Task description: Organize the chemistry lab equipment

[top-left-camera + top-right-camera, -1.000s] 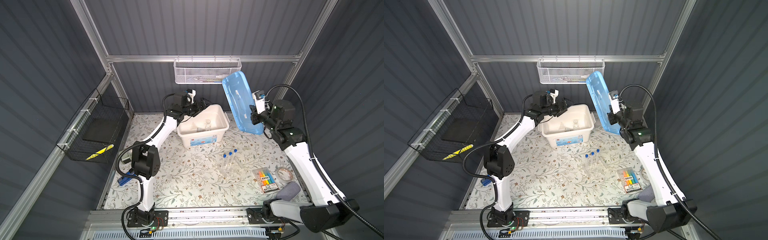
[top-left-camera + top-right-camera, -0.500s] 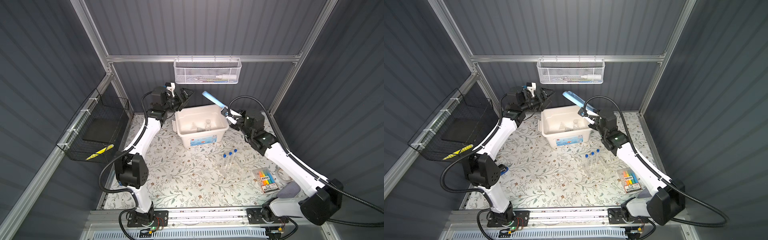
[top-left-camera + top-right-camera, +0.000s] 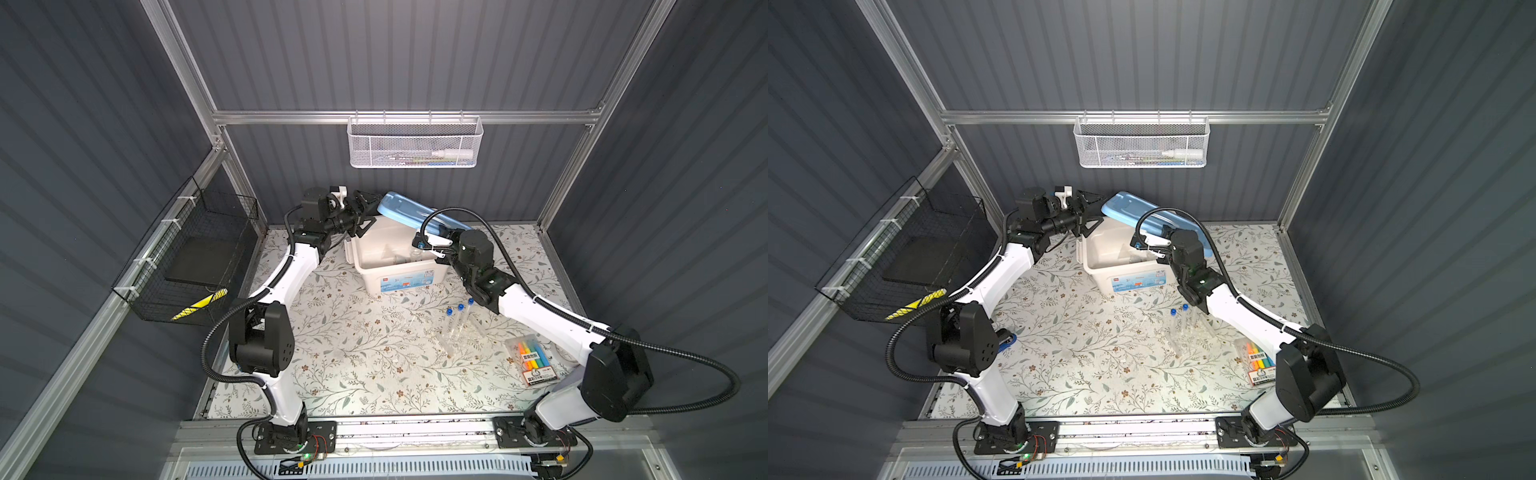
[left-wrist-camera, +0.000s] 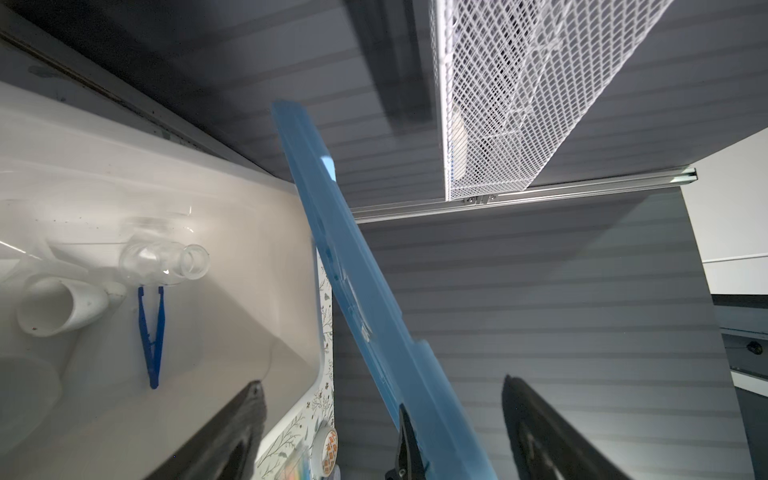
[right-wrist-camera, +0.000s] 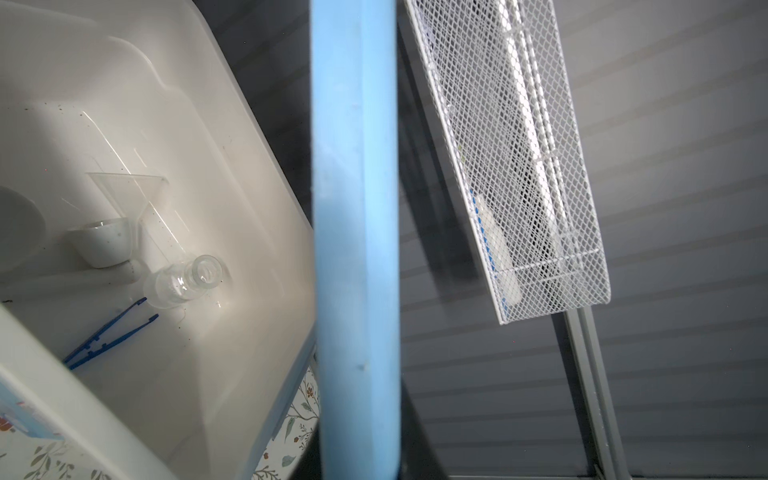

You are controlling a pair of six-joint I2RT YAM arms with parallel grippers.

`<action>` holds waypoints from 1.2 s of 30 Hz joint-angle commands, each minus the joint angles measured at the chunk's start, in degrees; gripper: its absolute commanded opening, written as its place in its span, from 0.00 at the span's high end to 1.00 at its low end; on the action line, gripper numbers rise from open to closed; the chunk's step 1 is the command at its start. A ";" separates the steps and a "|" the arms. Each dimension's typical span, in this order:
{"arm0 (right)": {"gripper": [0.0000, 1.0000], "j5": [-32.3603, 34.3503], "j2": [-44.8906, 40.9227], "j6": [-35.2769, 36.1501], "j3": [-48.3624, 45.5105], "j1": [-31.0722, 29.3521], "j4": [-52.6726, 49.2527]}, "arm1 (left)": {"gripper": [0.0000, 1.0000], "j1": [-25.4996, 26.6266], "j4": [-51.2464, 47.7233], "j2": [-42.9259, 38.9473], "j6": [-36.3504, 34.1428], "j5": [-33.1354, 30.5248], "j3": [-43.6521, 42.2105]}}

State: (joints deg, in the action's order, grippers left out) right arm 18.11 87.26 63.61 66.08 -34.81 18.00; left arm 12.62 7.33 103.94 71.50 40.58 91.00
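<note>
Likely closing: right end effector [image 3: 420,240] pinches the blue lid [image 3: 409,212] tilted over the 12 o'clock white bin [image 3: 399,279]; left end effector [image 3: 369,211], spread, straddles its edge. Next: seat it level.

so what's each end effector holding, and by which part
The right end effector grips the blue lid by its rim; the left end effector is open, holding nothing.

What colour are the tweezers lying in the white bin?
Blue; the tweezers show best in the left wrist view.
</note>
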 commanded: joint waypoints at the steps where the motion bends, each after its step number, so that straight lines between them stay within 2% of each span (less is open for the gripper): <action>1: 0.89 0.10 0.73 1.12 -0.07 -1.31 4.81 | 0.12 -0.58 3.87 0.27 2.41 2.38 -1.26; 5: 0.89 0.34 1.74 1.82 -0.60 -2.09 5.21 | 0.14 -0.87 3.50 0.92 1.80 3.28 -1.07; 11: 0.88 1.12 2.67 2.48 -1.92 -3.56 5.90 | 0.24 -1.15 0.35 3.59 0.09 4.87 0.61; 23: 0.87 1.79 5.06 3.17 -2.87 -5.17 8.45 | 0.38 -1.38 1.72 7.74 1.12 7.49 1.90; 36: 0.84 3.05 7.89 2.58 -3.31 -7.31 9.81 | 0.64 -3.03 -2.41 8.83 -2.99 8.89 0.87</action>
State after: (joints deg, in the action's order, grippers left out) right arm 23.22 94.21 68.64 62.76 -41.06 27.24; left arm 10.00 6.87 112.33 71.00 48.12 91.66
